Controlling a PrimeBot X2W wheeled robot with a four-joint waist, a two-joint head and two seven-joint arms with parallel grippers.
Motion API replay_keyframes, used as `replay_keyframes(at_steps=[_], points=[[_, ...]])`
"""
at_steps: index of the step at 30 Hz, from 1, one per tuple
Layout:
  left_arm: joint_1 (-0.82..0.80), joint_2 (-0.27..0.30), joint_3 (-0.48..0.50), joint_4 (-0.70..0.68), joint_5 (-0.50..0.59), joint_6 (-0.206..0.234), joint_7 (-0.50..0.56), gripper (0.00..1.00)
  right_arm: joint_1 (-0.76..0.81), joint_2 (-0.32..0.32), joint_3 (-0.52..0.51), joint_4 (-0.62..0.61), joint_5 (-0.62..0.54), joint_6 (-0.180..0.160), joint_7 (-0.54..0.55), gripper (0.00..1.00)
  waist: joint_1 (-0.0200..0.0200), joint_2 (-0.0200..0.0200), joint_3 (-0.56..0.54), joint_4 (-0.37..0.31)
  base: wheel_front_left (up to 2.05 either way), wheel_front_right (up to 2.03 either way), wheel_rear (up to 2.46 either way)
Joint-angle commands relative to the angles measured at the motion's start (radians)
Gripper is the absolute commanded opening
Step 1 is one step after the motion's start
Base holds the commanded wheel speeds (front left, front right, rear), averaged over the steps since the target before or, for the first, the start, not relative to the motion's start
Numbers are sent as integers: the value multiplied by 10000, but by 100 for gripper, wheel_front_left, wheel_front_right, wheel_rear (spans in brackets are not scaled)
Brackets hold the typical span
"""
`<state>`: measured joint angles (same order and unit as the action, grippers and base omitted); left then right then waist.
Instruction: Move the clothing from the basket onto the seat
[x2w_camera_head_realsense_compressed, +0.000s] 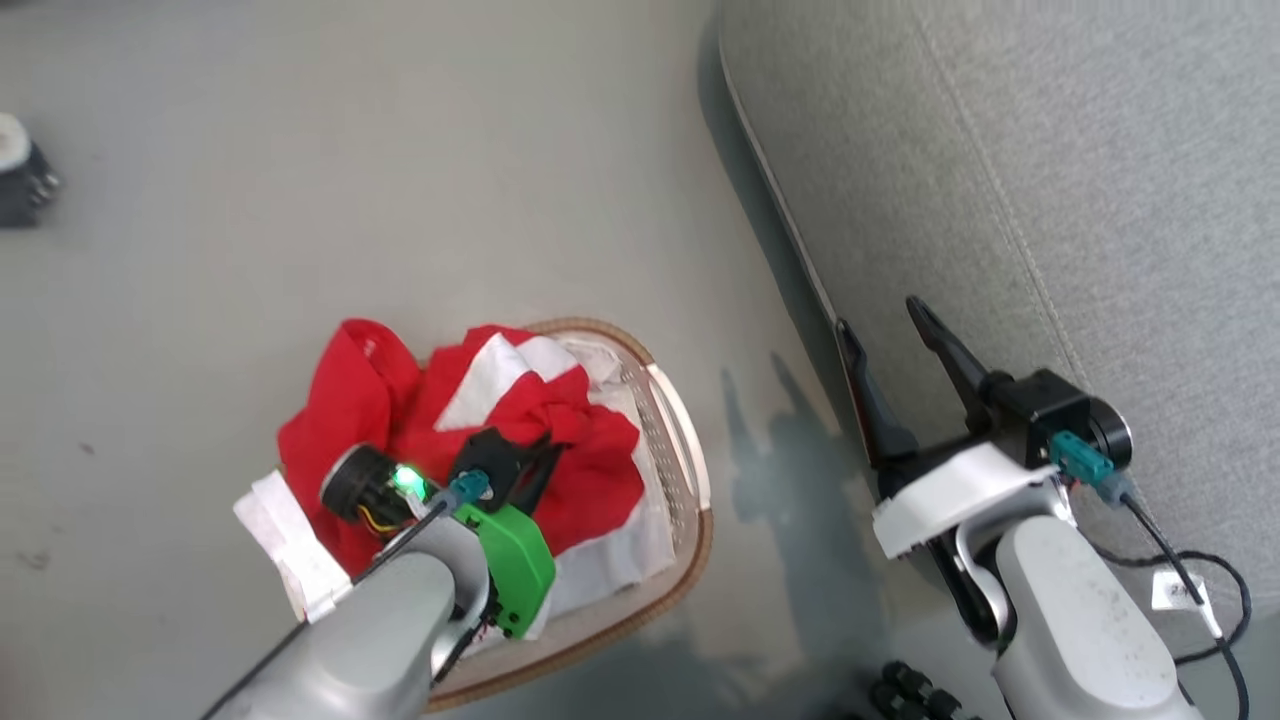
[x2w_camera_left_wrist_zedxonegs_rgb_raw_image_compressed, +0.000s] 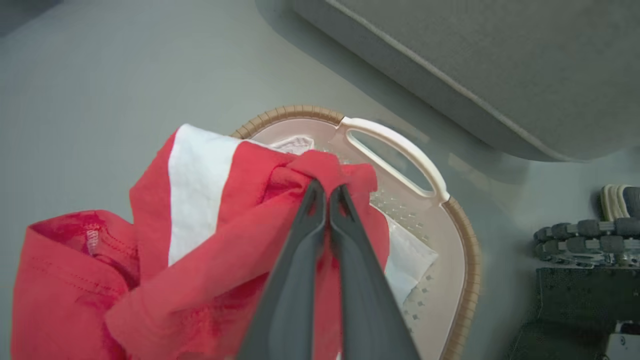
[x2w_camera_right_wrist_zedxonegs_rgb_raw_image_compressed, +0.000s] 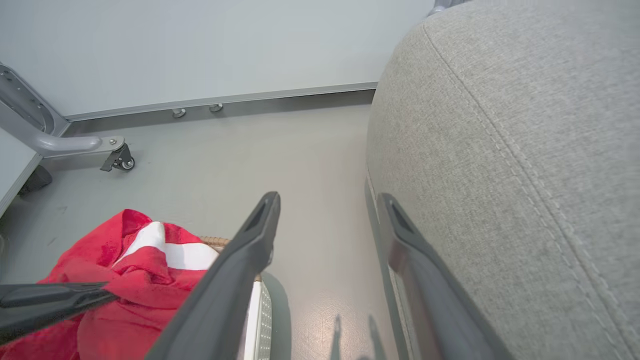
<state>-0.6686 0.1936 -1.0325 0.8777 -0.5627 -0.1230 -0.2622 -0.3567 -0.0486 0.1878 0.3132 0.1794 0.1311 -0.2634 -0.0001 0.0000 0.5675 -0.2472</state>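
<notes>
**Head view:** the basket (x2w_camera_head_realsense_compressed: 694, 470) stood on the grey floor (x2w_camera_head_realsense_compressed: 300, 180) at lower centre, heaped with the clothing (x2w_camera_head_realsense_compressed: 590, 460), red with white panels, part of it spilling over the rim toward the left of the frame; the left end effector (x2w_camera_head_realsense_compressed: 545, 455) reached into the heap from the lower left, its fingers pressed together on a fold of red fabric; the right end effector (x2w_camera_head_realsense_compressed: 880, 318) hovered right of centre, fingers spread apart and holding nothing, over the edge of the seat (x2w_camera_head_realsense_compressed: 1100, 200), which took up the upper right.

**Left wrist view:** the two dark fingers (x2w_camera_left_wrist_zedxonegs_rgb_raw_image_compressed: 295, 270) met at centre frame, clamped on a bunched ridge of the clothing; a white sheet (x2w_camera_left_wrist_zedxonegs_rgb_raw_image_compressed: 412, 255) lay beneath the red inside the basket; the cream handle slot showed just right of the tips; the seat's corner crossed the upper right, apart from the basket.

**Right wrist view:** the right end effector's fingers rose wide apart from the bottom edge, the right-hand one just beside the seat's front edge; the clothing lay at lower left with the basket rim peeking out beside it; the other arm's closed fingers entered from the left edge into the red fabric; a castor leg (x2w_camera_right_wrist_zedxonegs_rgb_raw_image_compressed: 117, 160) stood at upper left.
</notes>
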Motion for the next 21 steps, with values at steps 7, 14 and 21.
replay_keyframes(at_steps=[7, 14, 21], points=[[1891, -145, 1972, -1956, 797, 295, -37, 0, 994, -44, -317, 315, -241, -6, -20, 100, 1, 0, -2860, 1051, 0, 0, 0], [3365, -424, 3649, -3540, 1719, 128, -38, 0, 1781, -43, -359, 587, -306, -6, -20, 100, 1, 0, -4139, 1292, 0, 0, 0], [4038, -775, 4926, -4826, 2380, -12, -38, 0, 2485, -43, -187, 819, -322, -6, -20, 100, 1, 0, -5037, 1478, 0, 0, 0]])
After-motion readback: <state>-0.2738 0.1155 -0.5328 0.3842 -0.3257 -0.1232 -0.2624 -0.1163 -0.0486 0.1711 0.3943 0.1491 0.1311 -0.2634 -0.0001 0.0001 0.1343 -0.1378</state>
